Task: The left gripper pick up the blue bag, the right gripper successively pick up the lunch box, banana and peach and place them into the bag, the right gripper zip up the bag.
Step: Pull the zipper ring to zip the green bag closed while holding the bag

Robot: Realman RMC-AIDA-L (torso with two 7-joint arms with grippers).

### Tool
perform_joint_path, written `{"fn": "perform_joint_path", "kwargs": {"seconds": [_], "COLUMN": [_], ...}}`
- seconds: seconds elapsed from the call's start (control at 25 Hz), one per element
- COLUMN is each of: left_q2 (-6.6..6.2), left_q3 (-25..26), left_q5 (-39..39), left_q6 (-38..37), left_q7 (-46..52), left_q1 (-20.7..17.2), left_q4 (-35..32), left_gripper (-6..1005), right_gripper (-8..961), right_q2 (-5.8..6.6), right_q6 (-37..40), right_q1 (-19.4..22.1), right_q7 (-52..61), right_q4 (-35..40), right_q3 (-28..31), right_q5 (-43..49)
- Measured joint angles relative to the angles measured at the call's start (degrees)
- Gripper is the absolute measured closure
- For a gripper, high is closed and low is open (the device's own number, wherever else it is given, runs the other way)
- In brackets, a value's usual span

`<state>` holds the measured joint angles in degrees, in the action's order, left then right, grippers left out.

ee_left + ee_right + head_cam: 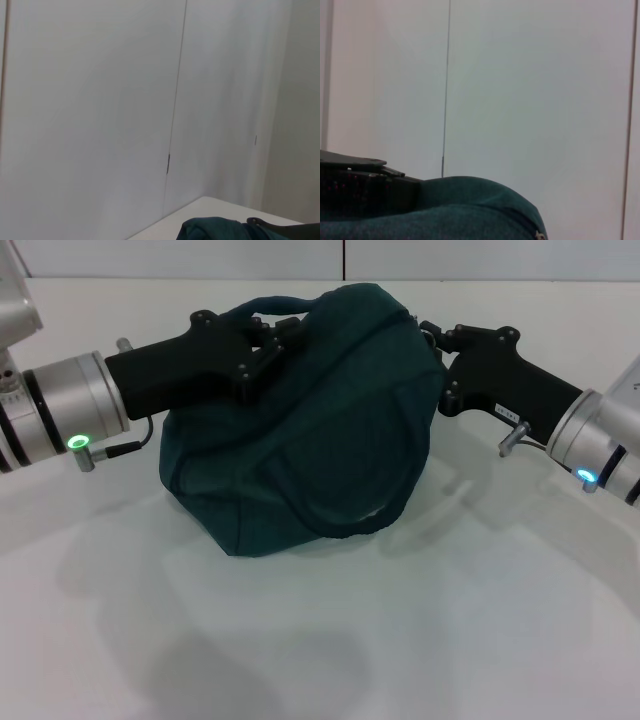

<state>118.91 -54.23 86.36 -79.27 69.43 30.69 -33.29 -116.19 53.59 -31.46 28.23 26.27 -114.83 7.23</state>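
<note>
A big white table [330,640] fills the head view, and behind it stands a plain white wall [90,100] with a thin dark seam running down it. In the middle of the table sits the blue bag [300,450], a soft, lumpy, dark teal thing that looks closed up and slumped over, with one padded handle [275,305] curving over its top at the back. The left gripper [268,348] reaches in from the left side and lies across the top left of the bag, right by that handle. Its black fingers are pressed down against the fabric there, and its jaws look closed on the bag's top edge, though the exact spot they pinch is hard to see. The right gripper [436,340] comes in from the right side and touches the bag's upper right corner. Its tips are tucked against the cloth, so I cannot tell if its jaws are wide or narrow. The right wrist view shows the teal cloth close up, with the other black claw resting on it farther off and a little bit of metal at the bag's edge. The left wrist view shows mostly wall, with just a corner of the bag low down.
</note>
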Motion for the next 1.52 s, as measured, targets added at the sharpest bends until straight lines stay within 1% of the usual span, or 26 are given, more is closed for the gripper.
{"fn": "perform_joint_path", "kwargs": {"seconds": [0.2, 0.4, 0.64, 0.92, 1.0, 1.04, 1.16, 1.24, 1.36, 1.52], "left_q2": [0.0, 0.01, 0.0, -0.02, -0.12, -0.12, -0.12, 0.01, 0.39, 0.65], "left_q3": [0.0, 0.0, 0.7, 0.9, 0.9, 0.9, 1.0, 1.0, 1.0, 1.1], "left_q5": [0.0, -0.1, -0.2, 0.0, -0.4, -0.6, -0.9, -1.0, -1.2, -3.0], "left_q6": [0.0, 0.0, 0.1, 0.3, 0.5, 0.6, 0.8, 0.8, 0.8, 0.8], "left_q7": [-0.2, -0.2, -0.2, 0.0, 0.2, 0.3, 0.3, 0.4, 0.1, -1.2], "left_q1": [0.1, 0.0, 0.0, 0.1, 0.1, 0.1, 0.1, 0.4, 0.5, 0.2], "left_q4": [0.0, 0.1, 0.1, 0.2, 0.2, 0.2, 0.2, 0.3, 0.8, 2.4], "left_gripper": [904, 902, 900, 897, 896, 896, 895, 894, 893, 891], "right_gripper": [926, 931, 938, 936, 936, 936, 935, 935, 934, 933], "right_q2": [0.0, 0.0, 0.02, 0.4, 0.83, 1.11, 1.4, 1.48, 1.45, 0.92], "right_q6": [0.2, 0.3, 0.4, 0.4, 0.9, 1.4, 2.1, 2.2, 2.3, 4.6], "right_q1": [0.1, 0.6, 2.1, 1.9, 1.2, 0.4, -0.9, -1.2, -0.8, 0.9], "right_q7": [0.1, -0.1, 0.5, 4.4, 7.7, 10.5, 15.5, 17.4, 17.5, 14.7], "right_q4": [-0.2, -0.3, -0.5, -2.7, -3.9, -4.8, -6.0, -6.1, -6.1, -6.1], "right_q3": [-0.2, -0.1, 1.4, 2.5, 2.4, 2.2, 2.4, 2.7, 4.0, 8.4], "right_q5": [0.0, 0.1, -0.4, -0.3, 0.7, 2.7, 8.1, 10.1, 10.5, 10.5]}}
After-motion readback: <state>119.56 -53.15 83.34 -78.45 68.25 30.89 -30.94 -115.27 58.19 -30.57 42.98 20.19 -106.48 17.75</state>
